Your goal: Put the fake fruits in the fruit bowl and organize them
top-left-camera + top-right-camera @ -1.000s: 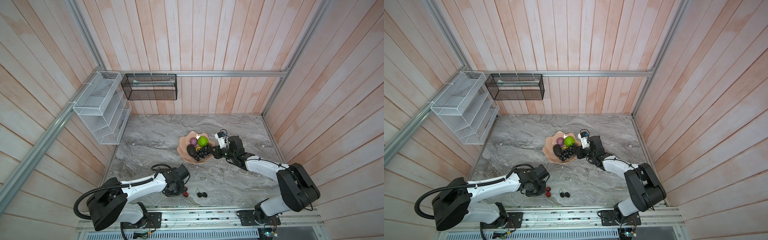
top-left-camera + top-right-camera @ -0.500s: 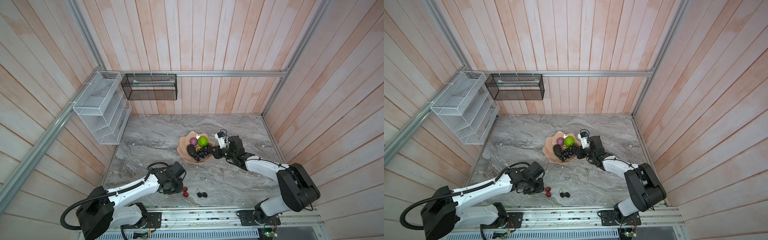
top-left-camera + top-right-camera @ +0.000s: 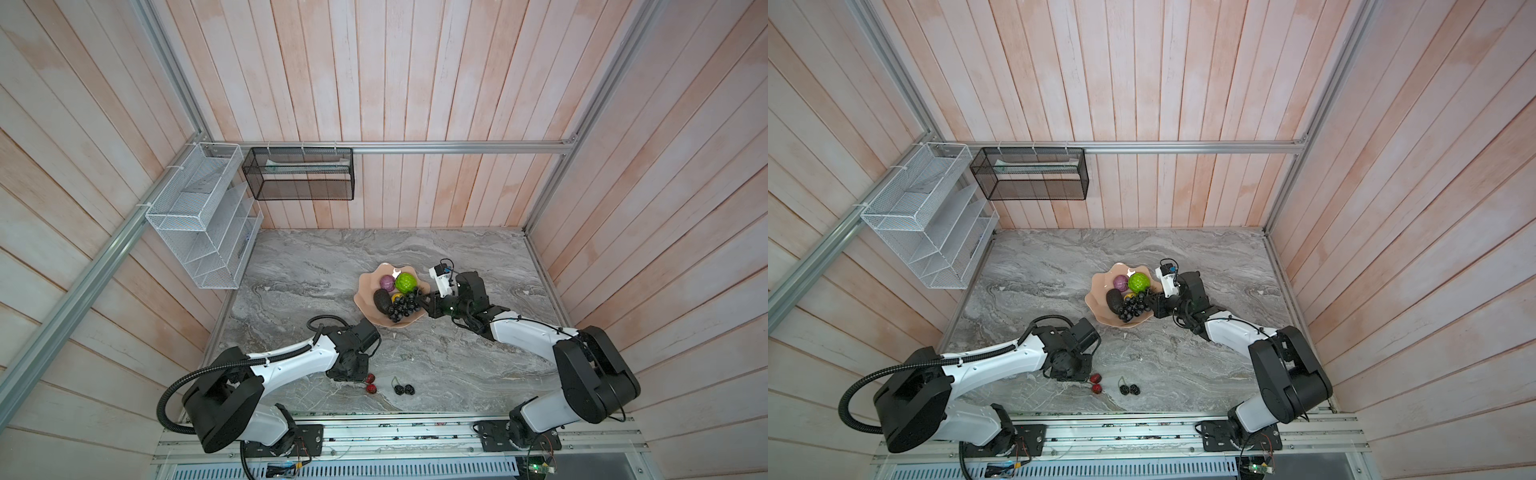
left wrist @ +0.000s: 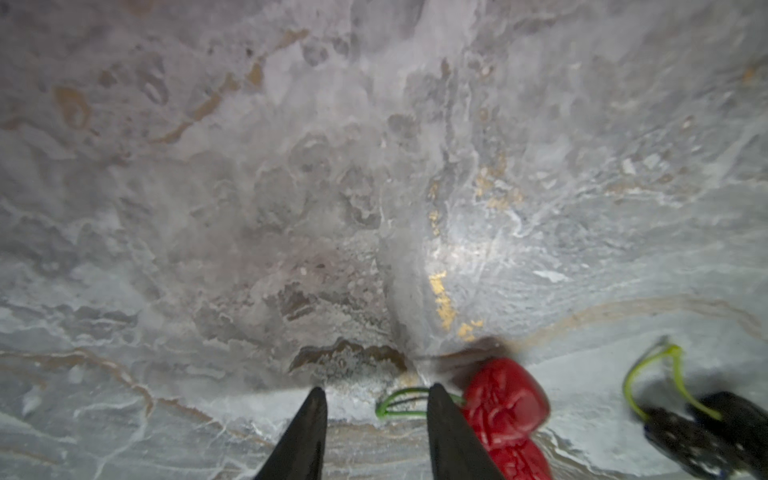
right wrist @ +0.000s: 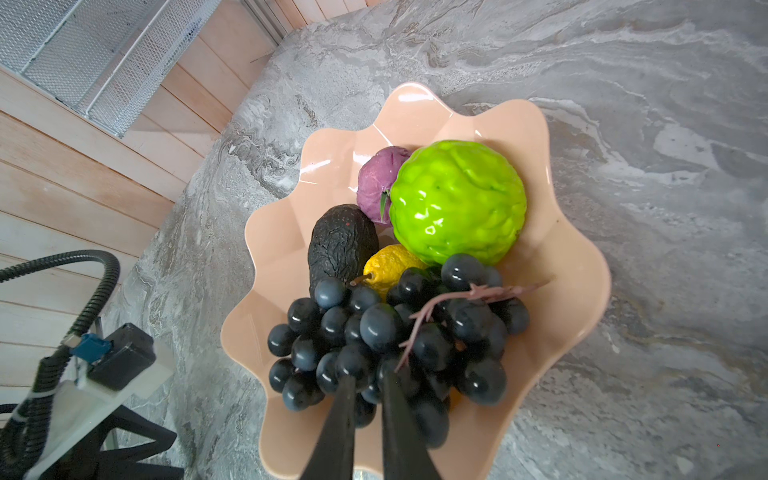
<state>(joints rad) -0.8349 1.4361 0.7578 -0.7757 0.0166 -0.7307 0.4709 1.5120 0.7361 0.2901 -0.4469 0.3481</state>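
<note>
The peach-pink fruit bowl (image 3: 365, 291) (image 5: 573, 266) holds the avocado (image 5: 340, 245), the purple one (image 5: 374, 183), the bumpy green one (image 3: 406, 282) (image 5: 457, 199), the yellow one (image 5: 390, 266) and the grape bunch (image 3: 401, 309) (image 5: 374, 332). My right gripper (image 5: 368, 378) (image 3: 422, 301) reaches over the bowl's rim, jaws nearly together and pinched into the grape bunch. Near the table's front edge lie the red pair (image 3: 370, 383) (image 4: 505, 403) and the black berry pair (image 3: 404, 389) (image 4: 706, 432). My left gripper (image 4: 376, 392) is open, low over the marble. The red pair's green stem loop lies between its jaws, and the berries lie just outside one finger.
A white wire rack (image 3: 199, 216) hangs on the left wall and a black mesh basket (image 3: 299, 174) on the back wall. The metal rail (image 3: 374, 419) runs along the table's front edge, close in front of the loose berries. The left arm's hose (image 5: 83, 266) shows beside the bowl.
My left gripper has opened beside the red pair, and its arm has shifted slightly over the front of the table. The right arm and the bowl have not moved.
</note>
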